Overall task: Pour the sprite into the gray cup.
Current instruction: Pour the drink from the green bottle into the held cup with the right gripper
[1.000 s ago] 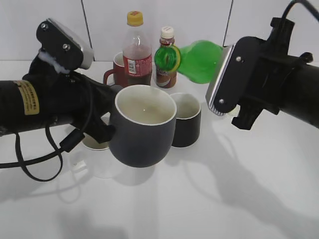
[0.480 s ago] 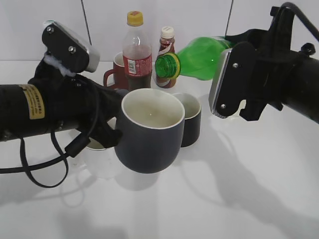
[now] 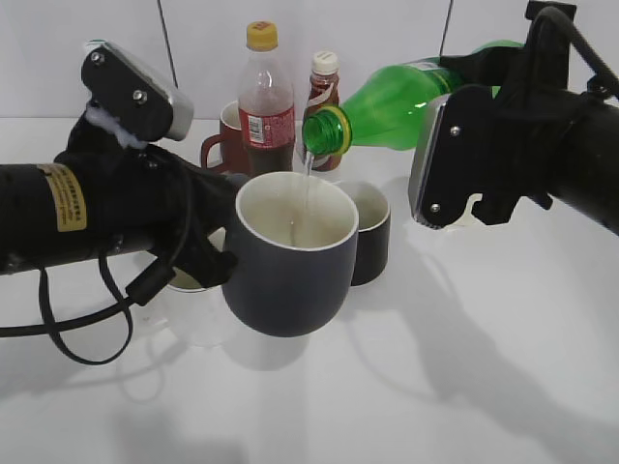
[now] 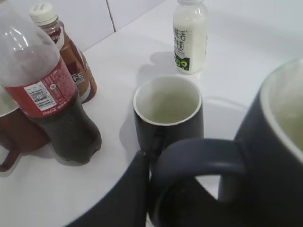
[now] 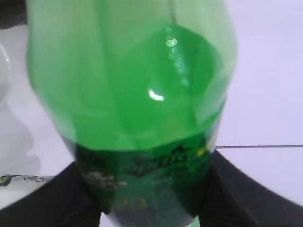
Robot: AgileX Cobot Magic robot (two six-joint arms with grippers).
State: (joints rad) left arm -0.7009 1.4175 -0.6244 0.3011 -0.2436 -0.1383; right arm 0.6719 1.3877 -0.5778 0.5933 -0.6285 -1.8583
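The left gripper (image 3: 218,261) is clenched on the loop handle (image 4: 199,156) of the gray cup (image 3: 290,256), holding the cup clear of the white table (image 3: 435,387). The right gripper (image 3: 455,159) is grasping the sprite (image 3: 387,101) around its labelled body, with the bottle tipped neck-down toward nine o'clock. The open mouth with its yellow neck ring (image 3: 324,130) sits just above the cup's rim at roughly one o'clock of the opening. A thin clear stream (image 3: 308,188) falls from the mouth into the white interior.

Behind the cup, at twelve o'clock, stand the cola bottle (image 3: 265,97), a brown bottle (image 3: 324,97) and a red mug (image 3: 227,140). The black mug (image 3: 365,232) rests on the table at three o'clock, just beside the cup. In the left wrist view a white milk bottle (image 4: 190,35) stands beyond the black mug.
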